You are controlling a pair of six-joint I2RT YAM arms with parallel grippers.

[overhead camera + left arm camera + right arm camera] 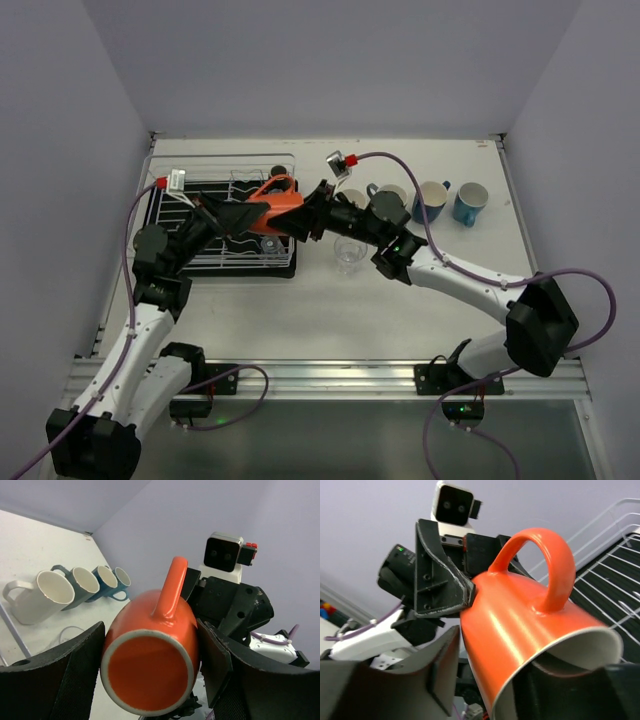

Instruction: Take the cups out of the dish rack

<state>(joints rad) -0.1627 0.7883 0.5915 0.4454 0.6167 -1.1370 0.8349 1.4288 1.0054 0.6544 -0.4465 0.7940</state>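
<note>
An orange mug hangs in the air on its side over the right end of the white wire dish rack. My left gripper is shut on its base end; in the left wrist view both pads press the mug, its bottom facing the camera. My right gripper is open at the mouth end. In the right wrist view one finger is inside the mug and the other stands just outside its wall. A dark cup stays at the rack's far edge.
Right of the rack stand a clear tumbler and a row of mugs: cream, grey, dark blue and light blue. The rack's wires lie well below the mug.
</note>
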